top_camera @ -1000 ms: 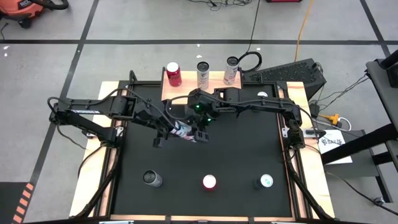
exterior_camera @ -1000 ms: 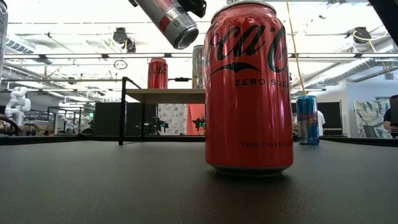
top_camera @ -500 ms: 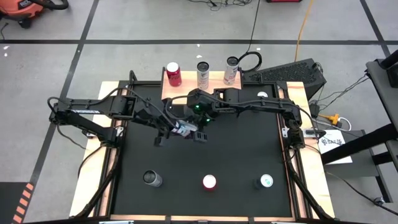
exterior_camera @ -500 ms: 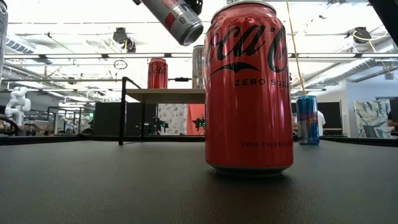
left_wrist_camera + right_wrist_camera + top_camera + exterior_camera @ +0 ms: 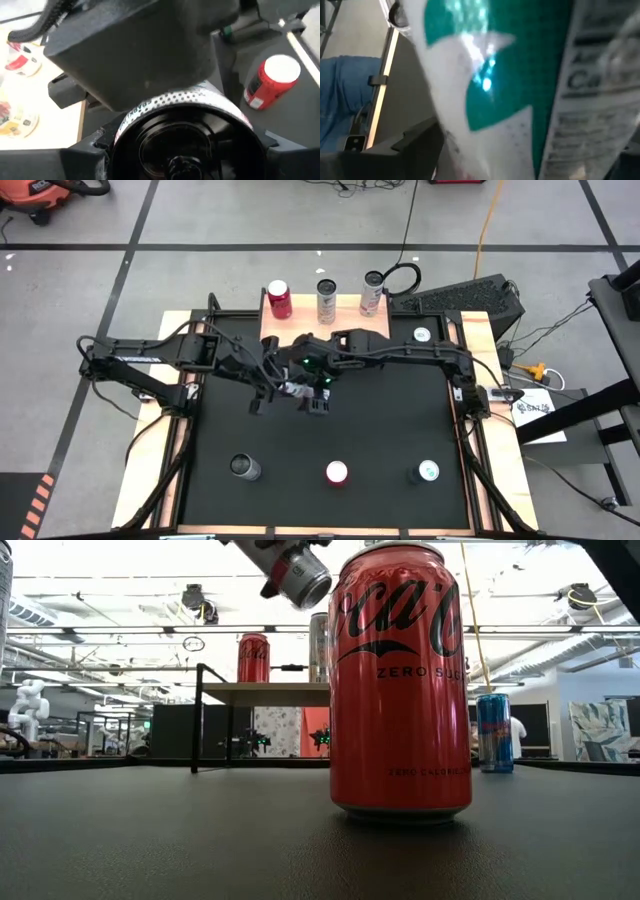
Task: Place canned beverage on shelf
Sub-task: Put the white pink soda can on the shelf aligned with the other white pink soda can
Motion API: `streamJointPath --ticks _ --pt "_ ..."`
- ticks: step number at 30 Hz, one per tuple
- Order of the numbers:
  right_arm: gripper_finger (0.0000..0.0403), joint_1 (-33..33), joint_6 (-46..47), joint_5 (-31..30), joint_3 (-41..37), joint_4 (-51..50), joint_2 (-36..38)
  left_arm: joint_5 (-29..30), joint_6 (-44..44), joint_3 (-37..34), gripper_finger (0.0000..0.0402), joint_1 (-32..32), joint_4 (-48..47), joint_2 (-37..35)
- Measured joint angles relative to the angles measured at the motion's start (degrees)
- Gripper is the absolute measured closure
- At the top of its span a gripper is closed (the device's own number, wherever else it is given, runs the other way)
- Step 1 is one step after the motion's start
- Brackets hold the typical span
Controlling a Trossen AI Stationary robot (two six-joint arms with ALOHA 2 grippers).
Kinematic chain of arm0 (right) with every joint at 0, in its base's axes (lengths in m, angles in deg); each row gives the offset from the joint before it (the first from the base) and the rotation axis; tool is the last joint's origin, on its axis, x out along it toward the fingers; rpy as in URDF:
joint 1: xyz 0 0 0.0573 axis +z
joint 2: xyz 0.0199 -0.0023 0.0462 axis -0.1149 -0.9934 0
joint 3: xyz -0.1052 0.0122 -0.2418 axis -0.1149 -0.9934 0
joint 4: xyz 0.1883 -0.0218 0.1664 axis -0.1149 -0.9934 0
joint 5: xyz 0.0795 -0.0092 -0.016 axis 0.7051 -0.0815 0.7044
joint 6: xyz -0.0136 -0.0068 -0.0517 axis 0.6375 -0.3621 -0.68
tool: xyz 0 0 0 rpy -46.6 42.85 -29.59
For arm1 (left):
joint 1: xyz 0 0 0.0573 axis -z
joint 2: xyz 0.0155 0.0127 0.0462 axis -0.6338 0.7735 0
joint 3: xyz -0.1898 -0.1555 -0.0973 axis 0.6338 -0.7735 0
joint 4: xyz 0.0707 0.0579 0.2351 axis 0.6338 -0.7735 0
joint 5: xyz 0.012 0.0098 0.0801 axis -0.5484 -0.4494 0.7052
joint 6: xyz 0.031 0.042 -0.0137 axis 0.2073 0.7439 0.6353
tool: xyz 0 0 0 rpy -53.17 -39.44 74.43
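Silver and tilted, the held can (image 5: 291, 570) hangs in mid-air above the black mat (image 5: 400, 420), and we see it pinched in the left gripper (image 5: 283, 387), whose dark fingers (image 5: 95, 145) bracket its round end in the left wrist view. The right gripper (image 5: 318, 395) sits just beside it, its jaws spread wide on either side of the can's body, and we cannot tell whether they touch it; the right wrist view is filled by the can's green and white label (image 5: 520, 85). Beyond both grippers, at the mat's far edge, stands the shelf (image 5: 300, 315) with its light wood top, carrying a red can (image 5: 279, 299) and two silver cans (image 5: 326, 301). On the near side of the grippers, well apart from them, we see a dark-topped can (image 5: 244, 468), a red can (image 5: 337, 473) and a blue can (image 5: 427, 472) in a row on the mat.
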Motion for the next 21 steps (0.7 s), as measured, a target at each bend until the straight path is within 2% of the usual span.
streamJointPath --ticks 11,21 --pt "0.0092 0.0 -2.2 0.1 0.0 -1.2 0.1 -0.5 0.0 0.1 0.0155 0.1 -1.4 0.0" --pt "0.0092 0.0 -1.8 0.3 0.0 0.8 0.9 -2.8 0.9 0.1 0.0155 0.1 -3.1 0.0"
